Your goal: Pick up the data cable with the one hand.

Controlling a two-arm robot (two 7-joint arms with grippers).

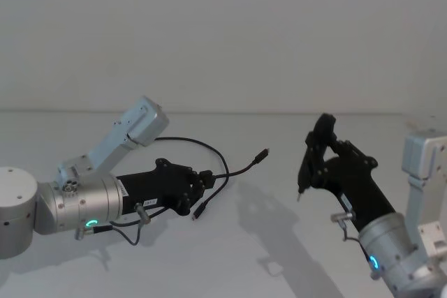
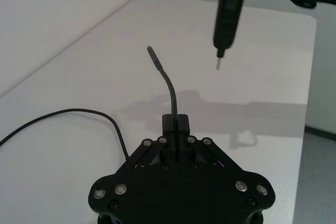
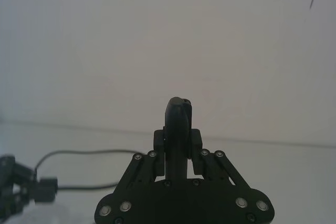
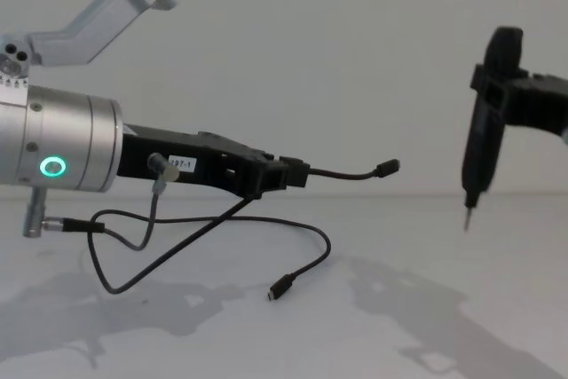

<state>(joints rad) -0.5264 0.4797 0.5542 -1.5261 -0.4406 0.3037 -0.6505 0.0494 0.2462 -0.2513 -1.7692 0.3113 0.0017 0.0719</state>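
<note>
Closest to the chest camera is your left arm's silver wrist cylinder, green ring light lit. It reaches level across the view from the left edge. You can see the white label on the flat black body ahead of it. Your left gripper is pinched narrow on the data cable, above the table. A short stiff length sticks out past the fingertips and ends in one plug in mid-air. The rest of the cord droops in a loop below the gripper to the other plug, low near the tabletop. You cannot tell whether that plug touches the surface.

Your right gripper is raised well apart on the right, its arm tilted up and inward. It is closed around a slim black tool that hangs point-down with its metal tip clear of the table.

The exact grip point on the cord is hidden between the left fingers. Under the left wrist thin black cords cross, and you cannot sort cable from wrist wiring there. In the left wrist view the cord runs off the frame edge.
</note>
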